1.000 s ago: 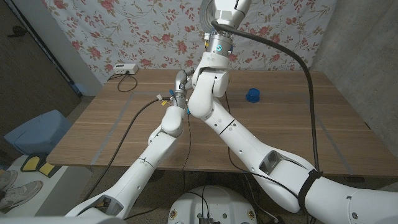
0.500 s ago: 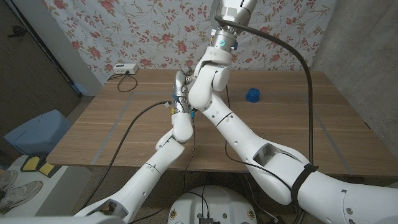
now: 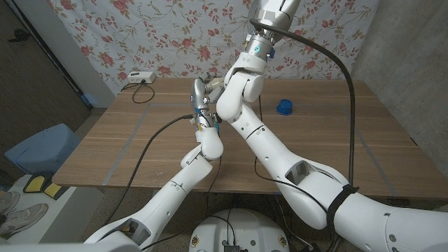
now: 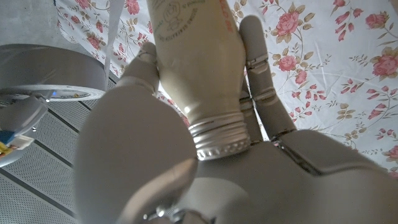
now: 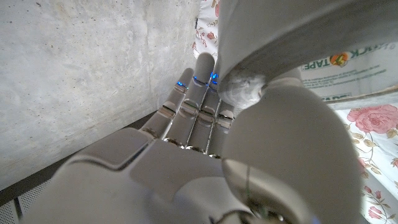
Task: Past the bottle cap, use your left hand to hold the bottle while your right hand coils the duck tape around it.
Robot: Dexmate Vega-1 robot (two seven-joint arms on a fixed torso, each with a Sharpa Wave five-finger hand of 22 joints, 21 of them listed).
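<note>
Head view: over the last second both arms have moved mainly sideways above the table [image 3: 126, 150]. Left wrist view: the left hand grips the bottle [image 4: 196, 68] just beside its threaded metal neck, tape roll [image 4: 46, 71] near. Right hand [image 5: 193, 124] holds the tape roll with straight fingers; coiling seems underway.
</note>
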